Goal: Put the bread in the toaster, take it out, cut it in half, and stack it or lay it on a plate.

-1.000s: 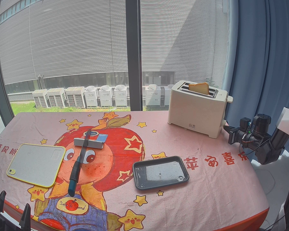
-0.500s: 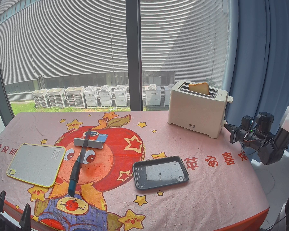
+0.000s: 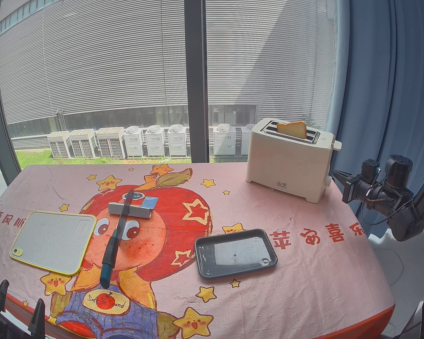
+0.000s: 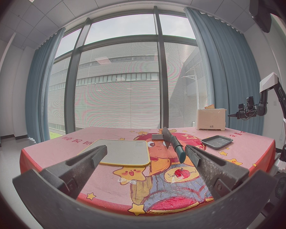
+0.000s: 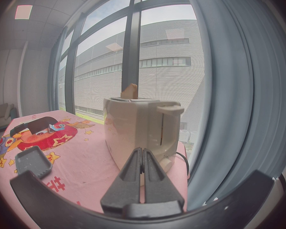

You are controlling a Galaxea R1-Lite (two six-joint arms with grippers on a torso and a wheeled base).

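A cream toaster [image 3: 289, 158] stands at the table's far right, and a slice of bread [image 3: 292, 129] sticks up out of its slot. My right gripper [image 3: 338, 175] hangs just off the toaster's right end, below its raised lever [image 5: 170, 109], shut with nothing in it. From the right wrist view, the gripper [image 5: 142, 155] points at the toaster [image 5: 133, 124] end, with the bread [image 5: 130, 91] on top. My left gripper [image 3: 21, 295] is open at the table's near left edge, and the left wrist view shows that gripper [image 4: 146, 148] holding nothing. A dark tray [image 3: 235, 253] lies mid-table.
A blue-handled knife [image 3: 114, 241] leans on a grey block [image 3: 129, 209], beside a yellow-edged cutting board [image 3: 52, 241] on the left. A blue curtain [image 3: 386, 71] hangs close behind the right arm. The toaster's cable [image 5: 181, 163] trails by the table's right edge.
My right gripper has risen and drifted slightly right, staying shut beside the toaster's end. The left arm and the table's things have not moved.
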